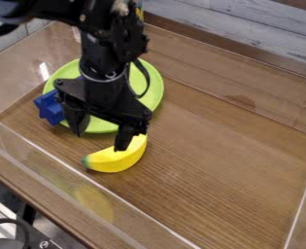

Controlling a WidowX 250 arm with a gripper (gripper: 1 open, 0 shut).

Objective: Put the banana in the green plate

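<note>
On wooden table: one banana (114, 159), one green plate (150, 95), one blue block (48, 108).

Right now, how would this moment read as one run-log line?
gripper: open, above banana | banana: on table, outside plate | plate: behind gripper | grasp: not yet

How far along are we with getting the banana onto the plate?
Done: the gripper is open and over the near side of the green plate, its fingers reaching down toward the banana.
In hand: nothing; the approach looks underway, with no grip on the banana.
Left: grasp the banana, which lies on the table in front of the plate, lift it and set it down in the plate.
</note>
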